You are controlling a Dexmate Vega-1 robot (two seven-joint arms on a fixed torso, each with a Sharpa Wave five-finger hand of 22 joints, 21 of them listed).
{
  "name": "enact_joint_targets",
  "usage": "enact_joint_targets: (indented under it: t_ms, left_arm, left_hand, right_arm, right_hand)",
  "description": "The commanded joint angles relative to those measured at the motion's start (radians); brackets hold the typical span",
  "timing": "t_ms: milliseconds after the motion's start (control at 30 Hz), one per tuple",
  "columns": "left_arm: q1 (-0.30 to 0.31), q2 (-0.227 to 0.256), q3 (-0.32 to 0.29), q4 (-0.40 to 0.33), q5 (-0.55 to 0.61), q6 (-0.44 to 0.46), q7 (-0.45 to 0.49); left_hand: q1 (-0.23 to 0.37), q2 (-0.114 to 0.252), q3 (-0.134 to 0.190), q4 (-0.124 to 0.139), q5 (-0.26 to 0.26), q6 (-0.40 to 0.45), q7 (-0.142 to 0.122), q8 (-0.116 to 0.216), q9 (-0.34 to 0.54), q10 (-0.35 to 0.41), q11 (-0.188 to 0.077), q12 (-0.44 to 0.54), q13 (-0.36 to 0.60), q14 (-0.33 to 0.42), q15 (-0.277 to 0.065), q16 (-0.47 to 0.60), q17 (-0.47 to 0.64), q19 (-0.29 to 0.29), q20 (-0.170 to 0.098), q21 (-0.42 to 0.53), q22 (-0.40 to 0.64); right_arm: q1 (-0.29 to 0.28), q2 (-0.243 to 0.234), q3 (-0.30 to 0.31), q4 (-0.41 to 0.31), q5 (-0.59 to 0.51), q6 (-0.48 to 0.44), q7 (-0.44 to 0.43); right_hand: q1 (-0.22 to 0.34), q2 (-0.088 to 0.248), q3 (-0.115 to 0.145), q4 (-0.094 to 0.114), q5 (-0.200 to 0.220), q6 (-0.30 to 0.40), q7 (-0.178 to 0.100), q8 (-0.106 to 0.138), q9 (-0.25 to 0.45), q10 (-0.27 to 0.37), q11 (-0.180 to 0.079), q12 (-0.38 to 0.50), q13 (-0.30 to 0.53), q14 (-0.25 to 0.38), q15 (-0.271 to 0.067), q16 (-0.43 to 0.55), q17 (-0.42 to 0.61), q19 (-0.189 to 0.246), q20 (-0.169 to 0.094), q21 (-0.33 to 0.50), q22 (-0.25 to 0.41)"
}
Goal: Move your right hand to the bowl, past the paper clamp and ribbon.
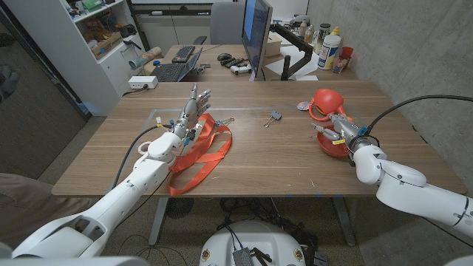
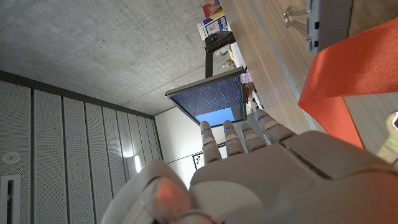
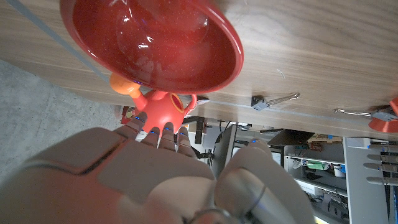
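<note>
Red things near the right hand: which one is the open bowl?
The shallow red bowl right at the right hand. The red watering can farther back lies on its side with a handle.

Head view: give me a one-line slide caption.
Right hand reaches the red bowl beside a red watering can; left hand open over orange ribbon.
</note>
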Motion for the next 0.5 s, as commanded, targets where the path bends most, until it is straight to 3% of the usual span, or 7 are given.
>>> enact_joint_targets:
  t_ms: [33, 267, 500]
  left_arm:
    - [-0.001, 0.0, 0.005, 0.004, 0.001, 0.004, -0.005]
    - [0.001, 0.0, 0.007, -0.002, 0.003, 0.008, -0.004]
    - [0.003, 0.001, 0.009, -0.002, 0.006, 0.001, -0.006]
  left_hand:
    - [0.014, 0.0, -0.009, 0.001, 0.005, 0.009, -0.001, -0.003, 0.005, 0.003, -0.001, 0.001, 0.003, -0.013, -0.05, 0.002, 0.004, -0.004, -0.004, 0.0, 0.004]
    - [0.015, 0.001, -0.01, 0.001, 0.005, 0.009, -0.001, -0.004, 0.005, 0.003, 0.0, 0.001, 0.003, -0.014, -0.049, 0.002, 0.004, -0.004, -0.004, 0.0, 0.004]
    - [0.015, 0.001, -0.011, 0.001, 0.005, 0.009, -0.001, -0.004, 0.005, 0.002, 0.003, 0.001, 0.003, -0.016, -0.048, 0.003, 0.004, -0.005, -0.004, 0.0, 0.004]
  right_arm:
    - [0.007, -0.013, -0.029, 0.002, -0.028, -0.028, 0.027]
    - [-0.039, -0.03, 0.0, -0.018, -0.011, -0.045, 0.002]
    - [-0.049, -0.037, -0.004, -0.027, -0.012, -0.048, -0.001]
  right_hand:
    - [-0.004, -0.005, -0.007, 0.001, 0.011, 0.001, 0.001, 0.008, 0.004, 0.0, -0.003, 0.001, 0.003, -0.026, -0.008, 0.006, 0.001, 0.003, 0.004, -0.001, 0.002]
    - [-0.004, -0.005, -0.008, 0.001, 0.013, 0.001, 0.001, 0.007, 0.004, -0.004, -0.002, 0.0, 0.003, -0.026, -0.008, 0.006, 0.001, 0.003, 0.005, -0.002, 0.002]
    - [-0.005, -0.005, -0.009, 0.0, 0.017, 0.0, 0.001, 0.007, 0.004, -0.003, -0.002, 0.0, 0.003, -0.025, -0.007, 0.006, 0.001, 0.015, 0.007, 0.002, 0.002]
